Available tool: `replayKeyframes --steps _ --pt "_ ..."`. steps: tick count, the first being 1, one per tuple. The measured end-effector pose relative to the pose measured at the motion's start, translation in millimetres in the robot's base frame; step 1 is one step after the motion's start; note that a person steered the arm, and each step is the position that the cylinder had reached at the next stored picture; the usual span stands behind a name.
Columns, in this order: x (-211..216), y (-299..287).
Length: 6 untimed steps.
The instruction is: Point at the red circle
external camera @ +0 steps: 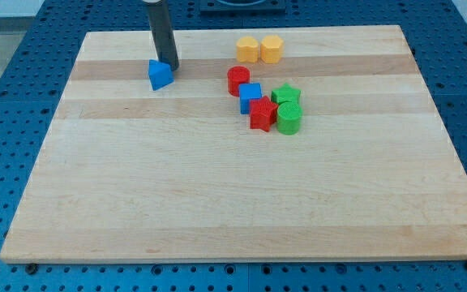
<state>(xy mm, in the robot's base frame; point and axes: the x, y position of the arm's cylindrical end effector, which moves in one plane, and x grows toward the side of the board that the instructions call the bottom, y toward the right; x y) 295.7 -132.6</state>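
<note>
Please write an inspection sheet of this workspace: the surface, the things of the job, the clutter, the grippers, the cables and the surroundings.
Surface: wooden board, flat, pale.
Job's things: red circle, upright, touching the blue cube below it.
Clutter: blue triangle; two yellow blocks side by side at the view's top; red star, green star, green cylinder clustered.
Grippers: one in view; my tip sits against the blue triangle, at the view's left of the red circle.
Cables: nothing seen.
Surroundings: blue perforated table.

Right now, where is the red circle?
Upper middle of the board: the red circle touches the blue cube, below the yellow blocks, right of my tip.
</note>
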Motion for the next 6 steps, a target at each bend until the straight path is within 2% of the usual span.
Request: replayKeyframes --steps 2,4,6 --pt "17.0 12.4" --pt "1.8 81.2" --pt "2.4 125.9"
